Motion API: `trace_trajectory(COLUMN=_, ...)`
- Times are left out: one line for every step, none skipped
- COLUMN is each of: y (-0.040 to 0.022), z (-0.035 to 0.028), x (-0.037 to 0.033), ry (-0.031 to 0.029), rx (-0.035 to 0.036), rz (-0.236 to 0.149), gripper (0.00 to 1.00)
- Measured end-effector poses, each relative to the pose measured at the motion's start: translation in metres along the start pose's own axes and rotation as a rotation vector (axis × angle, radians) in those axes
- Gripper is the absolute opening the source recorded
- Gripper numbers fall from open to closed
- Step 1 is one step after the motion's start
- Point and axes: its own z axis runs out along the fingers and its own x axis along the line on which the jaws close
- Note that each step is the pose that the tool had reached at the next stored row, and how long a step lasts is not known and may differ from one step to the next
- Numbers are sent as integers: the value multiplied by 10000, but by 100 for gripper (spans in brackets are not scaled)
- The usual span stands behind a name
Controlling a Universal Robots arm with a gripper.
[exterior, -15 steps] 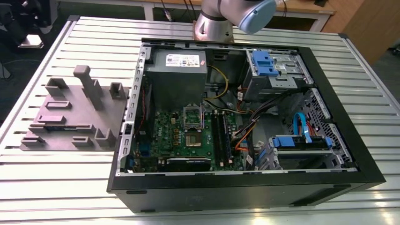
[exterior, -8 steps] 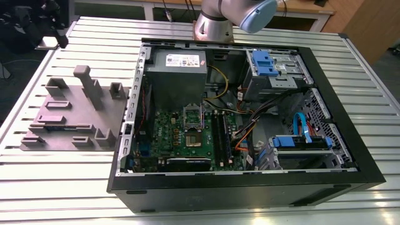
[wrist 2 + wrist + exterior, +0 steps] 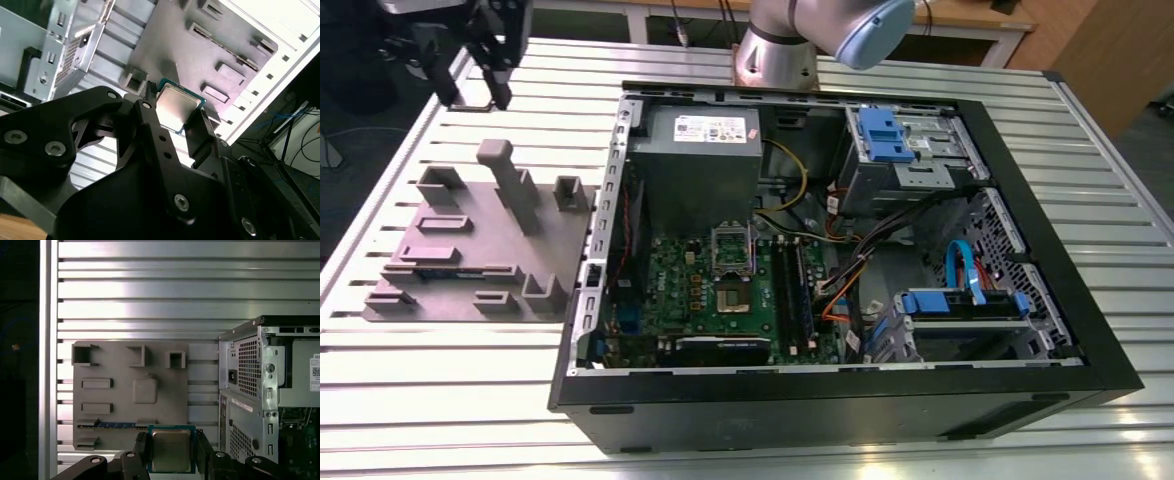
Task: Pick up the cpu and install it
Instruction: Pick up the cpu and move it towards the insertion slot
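The chip (image 3: 171,451) is clamped between the two black fingers (image 3: 141,446) of the hand (image 3: 171,442), and its silver top is seen in both wrist views. In the exterior view the hand (image 3: 474,90) is held raised over the slatted counter (image 3: 454,400), near the grey plastic block (image 3: 480,250). It is well apart from the open computer case (image 3: 854,410) and the socket (image 3: 731,292) on its green board.
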Motion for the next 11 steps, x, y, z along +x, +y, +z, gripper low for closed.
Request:
trace_trajectory(y=1, z=3, x=-45, ry=-1, rx=0, rz=0, gripper=47)
trace_trajectory(y=1, z=7, x=-90, ry=-1, rx=-1, rz=-2, gripper=47)
trace_trajectory(y=1, z=11, x=-135, ry=-1, rx=-1, rz=-1, gripper=47)
trace_trajectory(y=2, z=14, x=-180, ry=0, rx=0, rz=0, gripper=47)
trace_trajectory(y=3, z=18, x=-228, ry=0, rx=0, rz=1, gripper=47)
trace_trajectory(y=3, z=21, x=-272, ry=-1, rx=0, rz=0, gripper=47)
trace_trajectory(y=3, z=24, x=-318, ry=-2, rx=-1, rz=-2, gripper=47)
trace_trajectory(y=4, z=25, x=-363, ry=-1, rx=0, rz=-1, gripper=47)
trace_trajectory(y=4, z=27, x=-408, ry=0, rx=0, rz=-1, gripper=47)
trace_trajectory(y=5, z=29, x=-453, ry=-1, rx=-1, rz=0, gripper=47)
trace_trajectory(y=6, z=31, x=-498, ry=0, rx=-1, rz=0, gripper=47)
